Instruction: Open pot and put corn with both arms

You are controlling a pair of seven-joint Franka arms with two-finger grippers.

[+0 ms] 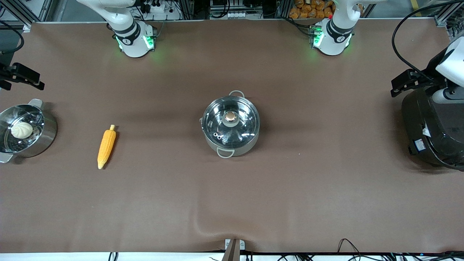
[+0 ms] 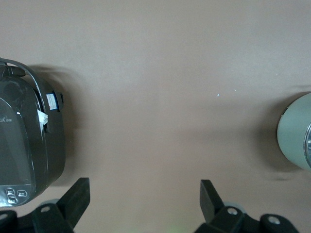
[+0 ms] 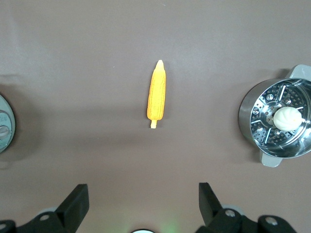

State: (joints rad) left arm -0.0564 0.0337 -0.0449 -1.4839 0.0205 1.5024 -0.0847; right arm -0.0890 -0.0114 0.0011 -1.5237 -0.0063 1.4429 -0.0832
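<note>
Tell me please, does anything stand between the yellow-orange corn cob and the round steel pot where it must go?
Only bare table separates the yellow-orange corn cob and the round steel pot, but the pot's clear glass lid covers its opening.

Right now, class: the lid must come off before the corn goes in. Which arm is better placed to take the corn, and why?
The right arm. Its open gripper hangs at the corn's end of the table. The left gripper, also open, hangs beside the black cooker, leaving it the pot's lid.

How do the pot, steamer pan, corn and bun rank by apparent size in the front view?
1. pot and steamer pan: look alike, and the pan is partly cut off by the view's edge, so unranked.
2. corn.
3. bun.
</note>
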